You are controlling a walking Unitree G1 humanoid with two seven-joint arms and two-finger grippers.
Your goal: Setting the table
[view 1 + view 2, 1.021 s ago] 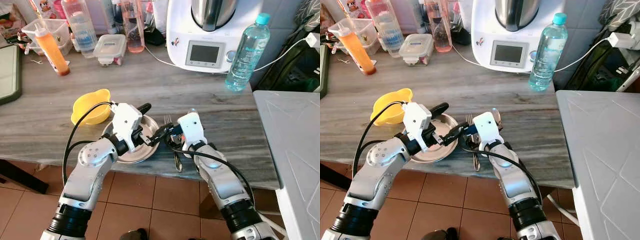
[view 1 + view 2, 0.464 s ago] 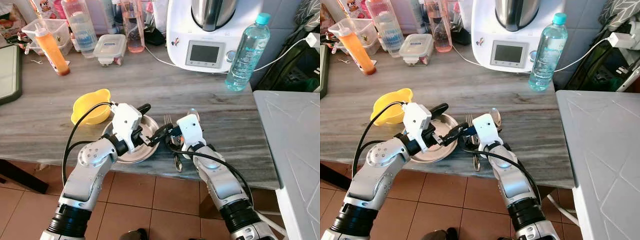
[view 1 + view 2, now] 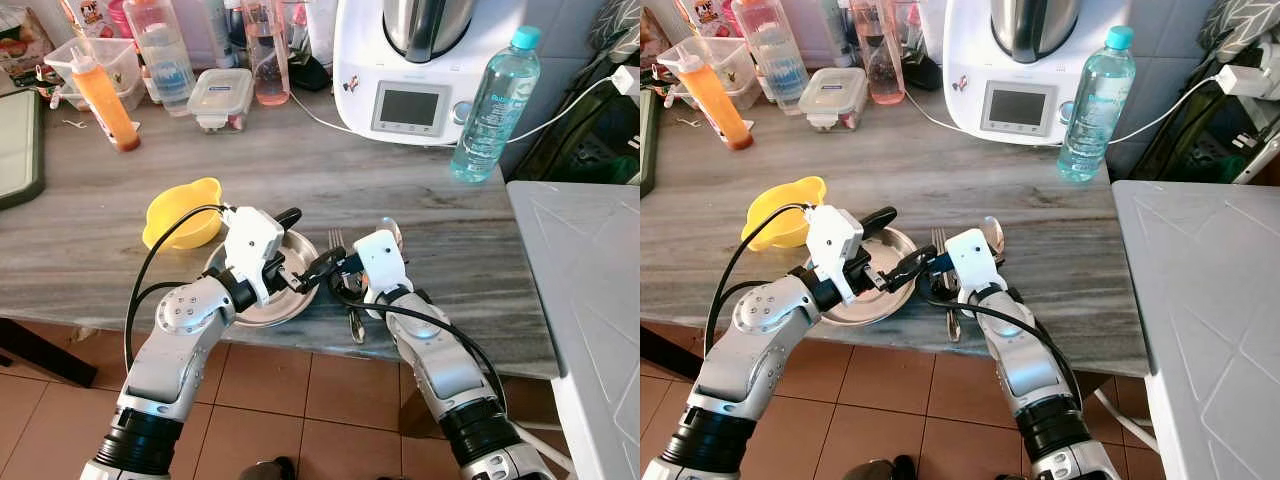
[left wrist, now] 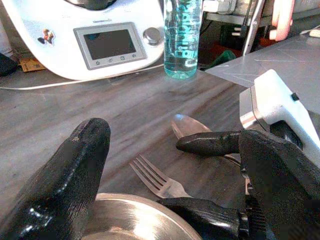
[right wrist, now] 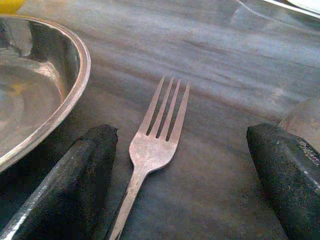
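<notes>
Fork: flat on the grey tabletop near its front edge, just beside the steel plate, tines pointing toward the back edge.
Spoon: lying just past the fork, on its far side from the plate.
Right hand: low over the tabletop, fingers spread wide either side of the fork's neck (nothing gripped).
Left hand: over the plate's rim, fingers apart, empty.
Yellow bowl: beside the plate, further from the front edge.
Back edge: white kitchen machine, water bottle.
</notes>
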